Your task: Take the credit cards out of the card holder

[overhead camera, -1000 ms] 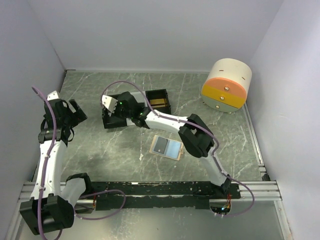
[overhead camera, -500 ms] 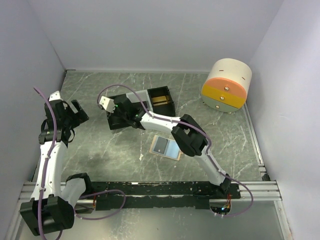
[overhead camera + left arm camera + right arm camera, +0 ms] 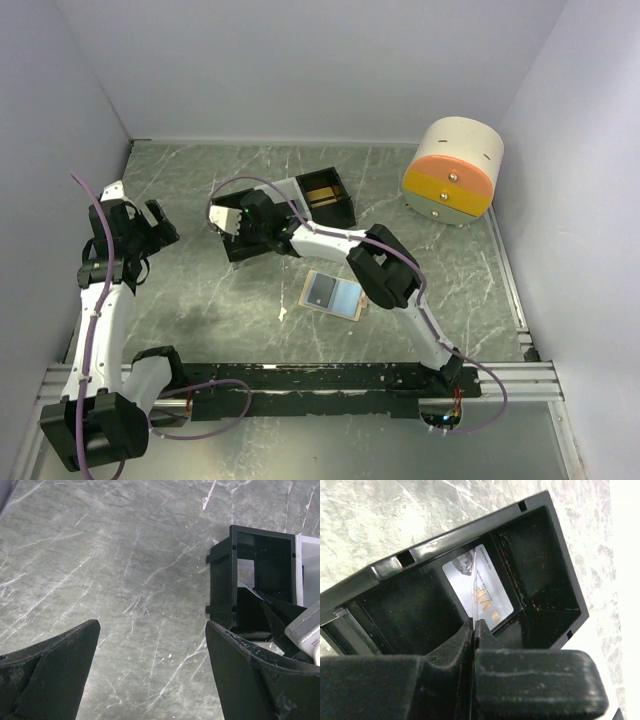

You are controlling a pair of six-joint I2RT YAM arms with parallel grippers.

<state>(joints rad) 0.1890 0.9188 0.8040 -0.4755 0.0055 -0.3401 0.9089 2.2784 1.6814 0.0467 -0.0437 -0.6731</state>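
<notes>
L gripper (image 3: 152,626) hangs by the left edge of the tabletop (image 3: 200,300), jaws spread wide w/ nothing between them, only bare grey veined surface below.

To its right, toward the far edge and left of centre, sits the tray (image 3: 288,192), set at a slant: black compartments at both ends, a white one between. R gripper (image 3: 474,625) reaches into the left black compartment, jaws pinched tight on a card (image 3: 474,580) – from the wrist cam it shows edge-on, a thin pale line rising from the tips. Behind that line, in the same compartment, is a printed card (image 3: 487,600), pale w/ dark lettering. The right black compartment holds something tan; can't tell what.

The holder (image 3: 333,295) lies open and flat about mid-tabletop, nearer than the tray and apart from it, pale blue inside facing up, tan rim showing. A dark rectangle covers its left half – card or pocket, can't tell. R arm's elbow hangs over its right end.

In the far right corner stands a round box (image 3: 453,175): cream body, orange, yellow and grey-green fronts.
</notes>
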